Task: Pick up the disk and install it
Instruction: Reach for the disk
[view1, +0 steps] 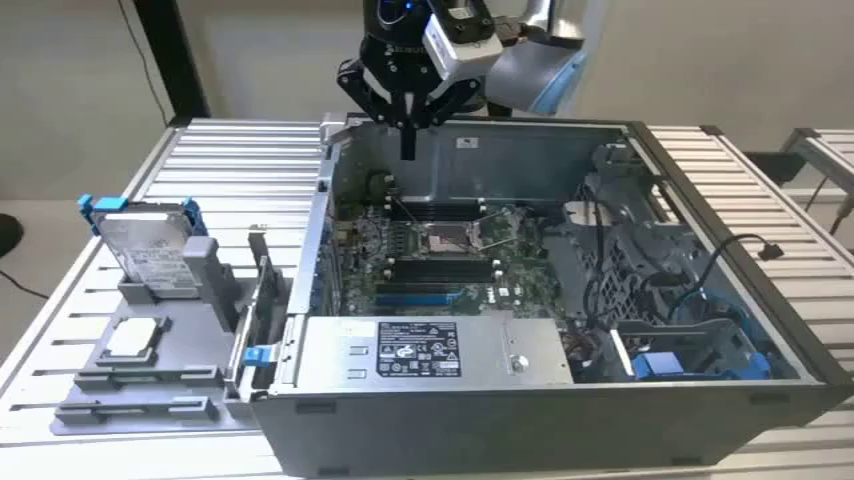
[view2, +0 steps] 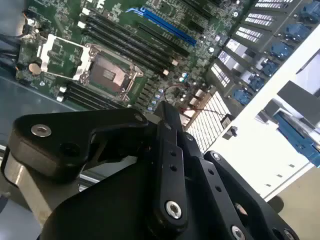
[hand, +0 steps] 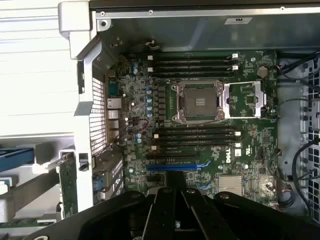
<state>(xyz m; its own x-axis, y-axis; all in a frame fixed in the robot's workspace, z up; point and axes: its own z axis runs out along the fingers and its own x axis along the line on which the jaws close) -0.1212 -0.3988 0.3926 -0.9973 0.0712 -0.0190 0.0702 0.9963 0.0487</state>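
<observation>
Gripper, closed and empty, hangs over the motherboard. The disk stands well apart, by the table edge on the exterior view's left. Descent here could strike the open socket.

An open computer case lay on a slatted metal table, reaching its near edge. Inside, a green motherboard lay flat with its processor socket uncovered. A grey power-supply box with a black label sat against the case's near wall. By the table's near corner, at the exterior view's left, a grey holder carried a small square chip.
</observation>
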